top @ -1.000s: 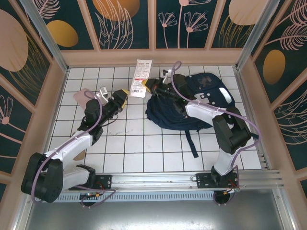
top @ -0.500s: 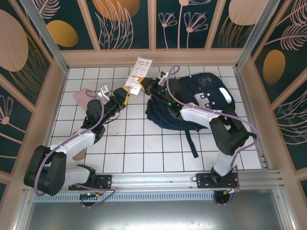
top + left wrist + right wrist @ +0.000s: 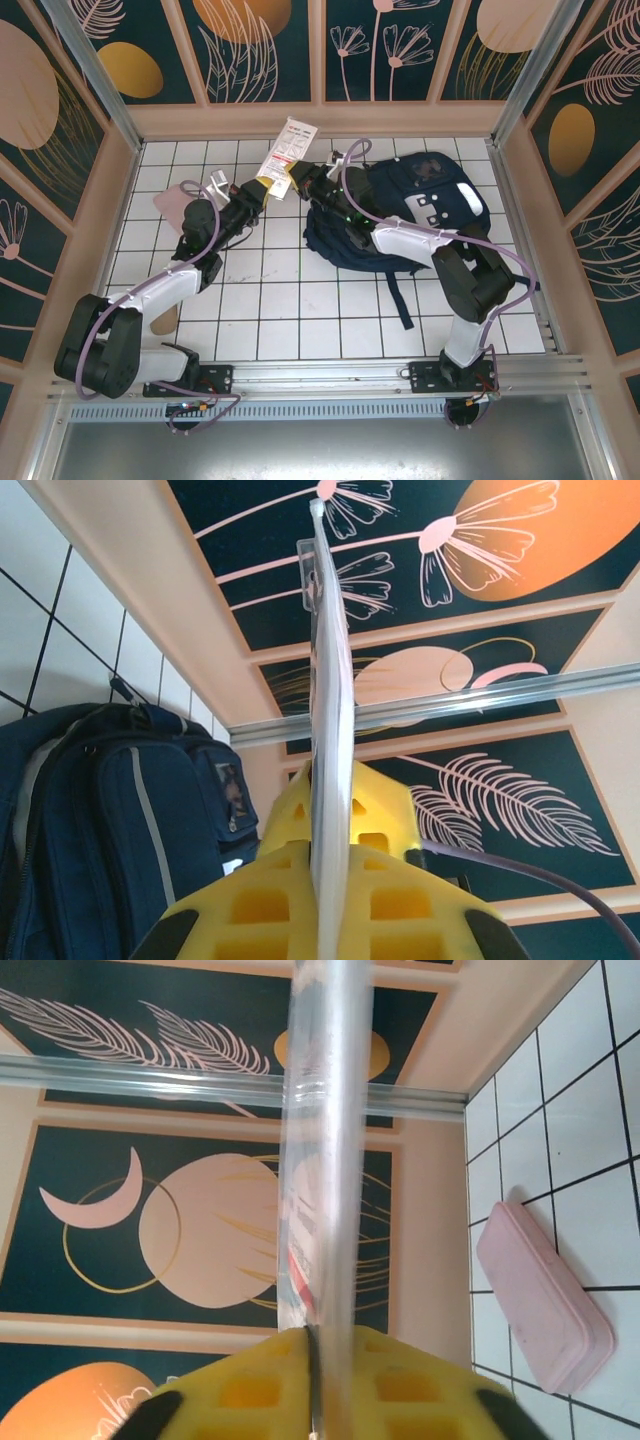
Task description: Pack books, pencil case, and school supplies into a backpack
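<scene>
Now: white-tiled table, floral wall panels; left hand clamps packet; right hand clamps it too.

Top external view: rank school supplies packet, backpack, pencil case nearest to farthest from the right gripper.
1. school supplies packet: in the right gripper.
2. backpack: just right of it.
3. pencil case: far over on the left.

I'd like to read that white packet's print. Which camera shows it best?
Top external: the packet faces the camera, its red and black print visible though small. Both wrist views catch it edge-on, a thin strip.
</scene>
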`<state>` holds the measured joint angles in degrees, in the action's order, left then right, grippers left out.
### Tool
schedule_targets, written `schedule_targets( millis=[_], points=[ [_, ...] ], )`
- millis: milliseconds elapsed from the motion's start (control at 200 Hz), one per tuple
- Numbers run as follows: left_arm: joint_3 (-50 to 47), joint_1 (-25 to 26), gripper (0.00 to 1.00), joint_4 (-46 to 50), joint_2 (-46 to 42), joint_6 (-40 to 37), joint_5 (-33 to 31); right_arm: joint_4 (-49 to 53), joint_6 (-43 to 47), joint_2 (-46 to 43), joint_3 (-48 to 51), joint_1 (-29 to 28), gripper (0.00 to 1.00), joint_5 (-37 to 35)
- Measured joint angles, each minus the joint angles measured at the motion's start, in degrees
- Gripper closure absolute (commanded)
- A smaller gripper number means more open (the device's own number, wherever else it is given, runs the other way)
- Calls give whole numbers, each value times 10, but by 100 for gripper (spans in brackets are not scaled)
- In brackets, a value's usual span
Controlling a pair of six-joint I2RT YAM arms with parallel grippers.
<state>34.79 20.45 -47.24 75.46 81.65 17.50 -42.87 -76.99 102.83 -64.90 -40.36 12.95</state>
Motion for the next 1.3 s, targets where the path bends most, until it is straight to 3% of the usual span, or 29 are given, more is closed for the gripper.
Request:
schedule_targets(
  millis=[130, 250, 425, 665, 1081, 1146, 1271, 1296],
  points=[
    [10, 0, 100, 38, -3, -17, -2, 107, 72, -12, -19, 10, 51, 10],
    [23, 2, 100, 88, -20, -46, -5, 231, 158, -54, -27, 23, 44, -4],
    [46, 1, 100, 147, -52, -90, -21, 417, 299, -97, -57, 57, 49, -62],
    [58, 1, 100, 233, -84, -151, -36, 625, 486, -62, -141, 74, 55, -144],
    [58, 1, 100, 337, -137, -201, -47, 737, 642, 42, -161, 35, 51, -254],
    [58, 1, 100, 344, -143, -202, -47, 741, 654, 54, -166, 28, 59, -273],
    [57, 1, 100, 351, -154, -202, -47, 742, 673, 62, -168, 20, 99, -301],
    [56, 1, 100, 352, -156, -202, -47, 742, 675, 62, -170, 18, 100, -305]
  ],
)
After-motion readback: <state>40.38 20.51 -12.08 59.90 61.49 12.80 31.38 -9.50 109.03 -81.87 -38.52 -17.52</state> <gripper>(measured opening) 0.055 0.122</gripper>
